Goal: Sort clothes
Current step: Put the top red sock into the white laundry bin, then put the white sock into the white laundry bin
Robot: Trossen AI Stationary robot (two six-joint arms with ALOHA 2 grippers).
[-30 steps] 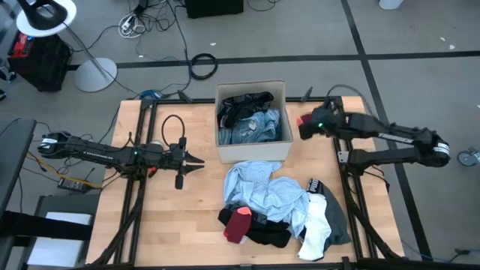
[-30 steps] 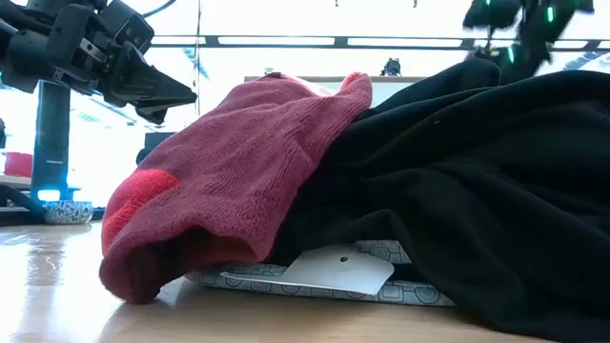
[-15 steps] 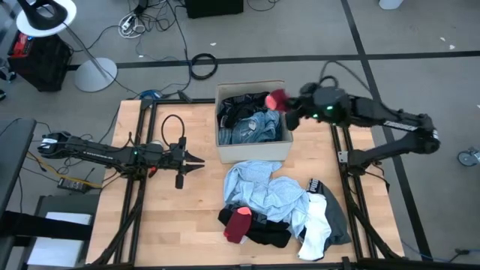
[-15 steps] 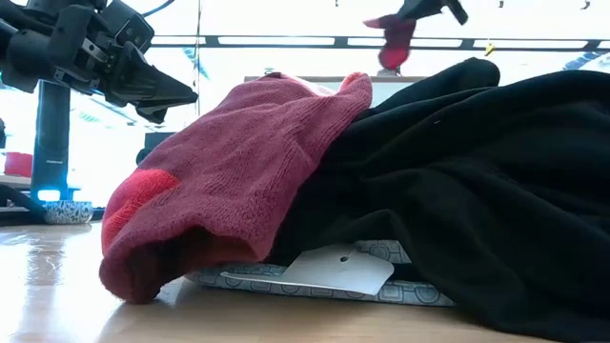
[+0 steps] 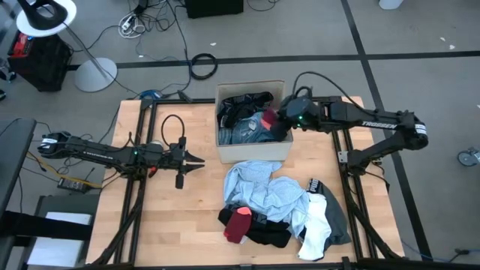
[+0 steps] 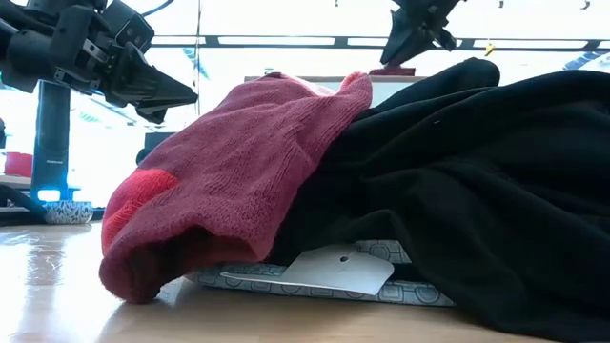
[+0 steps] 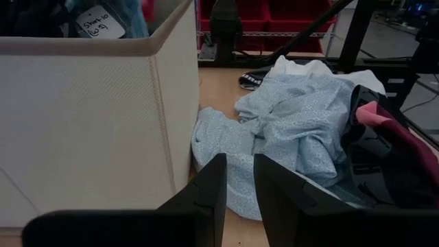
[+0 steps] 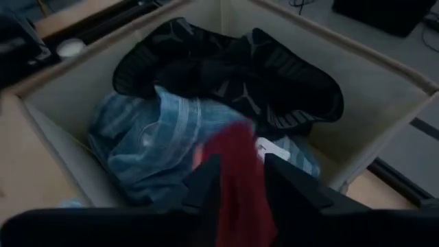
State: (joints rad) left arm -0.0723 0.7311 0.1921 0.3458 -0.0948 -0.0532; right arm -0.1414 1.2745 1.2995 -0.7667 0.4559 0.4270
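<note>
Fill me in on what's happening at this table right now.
The robot is sorting clothes into a beige box. Its right hand is over the box's right side with a small red piece between its fingers, above the black and blue-grey garments already inside; whether it has let go is unclear. The left hand waits low over the table, left of the box. A pile of clothes remains on the table in front of the box.

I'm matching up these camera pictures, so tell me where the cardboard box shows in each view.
High view: the cardboard box sits at the table's far middle, clothes inside.
Low view: cannot tell; the clothes pile fills the front.
Left wrist view: its pale wall fills one side, beside the light blue garment.
Right wrist view: open box seen from above.
Shared landmark: the small red piece at the right claw.
</note>
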